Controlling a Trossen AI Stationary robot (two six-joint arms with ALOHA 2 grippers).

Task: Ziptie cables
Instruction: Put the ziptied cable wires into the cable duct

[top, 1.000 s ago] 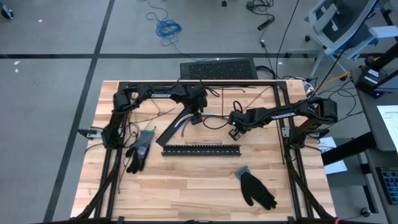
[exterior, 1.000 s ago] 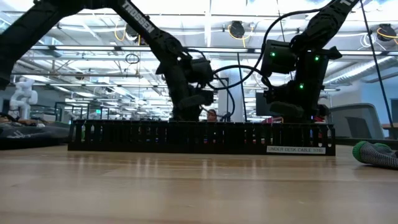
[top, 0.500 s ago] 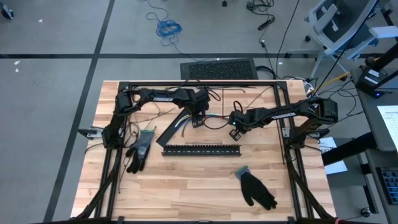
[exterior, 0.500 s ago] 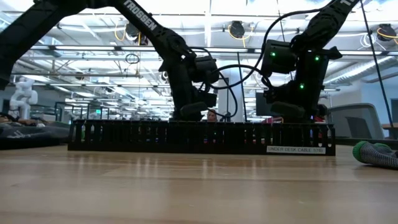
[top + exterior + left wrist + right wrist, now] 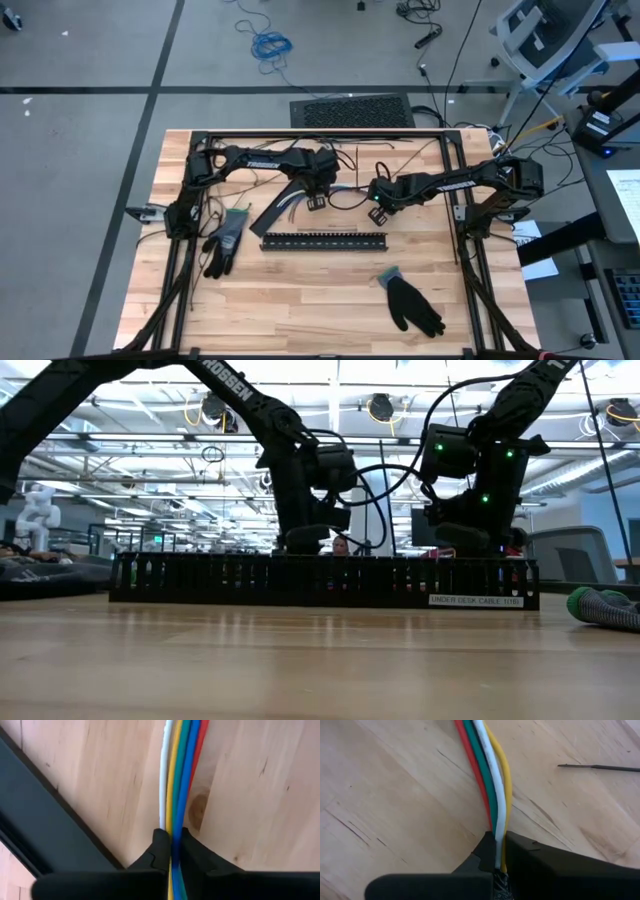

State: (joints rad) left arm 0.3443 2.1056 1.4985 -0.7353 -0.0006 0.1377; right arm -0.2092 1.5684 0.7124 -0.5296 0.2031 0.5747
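Left gripper (image 5: 171, 851) clenched on the cables (image 5: 179, 780), right gripper (image 5: 499, 851) clenched on the same cables at their other end, bundle lying on the wooden table (image 5: 300, 290) just behind the black slotted strip (image 5: 323, 240), two gloves (image 5: 224, 240) nearby

Both arms reaching in low toward table centre; left hand (image 5: 171, 851) and right hand (image 5: 500, 854) each pinching tight, wrists angled down.

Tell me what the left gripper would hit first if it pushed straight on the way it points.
Probably the table top: the left gripper is shut on the cables, and points nearly straight down at the bare table. It would just press down on the wood; the picture shows no other obstacle, though depth is unclear.
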